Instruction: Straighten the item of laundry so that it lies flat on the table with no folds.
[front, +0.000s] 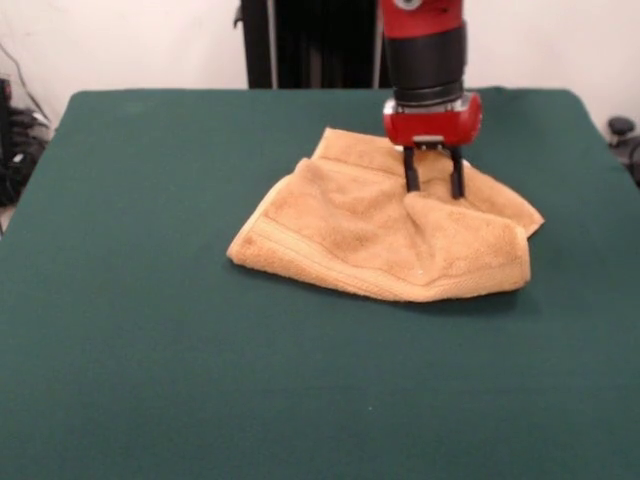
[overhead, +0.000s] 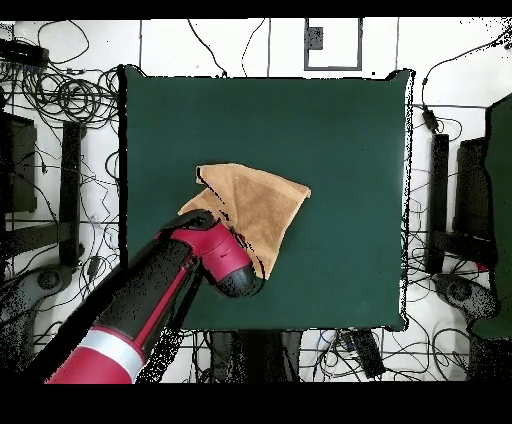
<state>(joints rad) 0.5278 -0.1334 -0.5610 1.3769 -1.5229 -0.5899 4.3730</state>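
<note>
The orange-tan terry towel (front: 385, 225) lies near the middle of the green cloth table (front: 150, 350), a little toward the far side in the front view, folded over on itself into a rough wedge. A thick doubled edge with a woven band runs along its near side, and a loose corner sticks out at the right. The pile looks soft and nubbly, the cloth limp and light; it should drape and bunch rather than hold shape, and the matte tablecloth will likely drag on it a bit.

The gripper (front: 433, 186) stands upright over the towel's far right part, its two black fingers (front: 411, 172) spread apart with the tips down at or in the cloth, a small ridge between them. Nothing is pinched yet, as far as I can judge.

A sensible hold would be a single top layer at a free corner or hem, so the fold peels open instead of the whole towel sliding.
</note>
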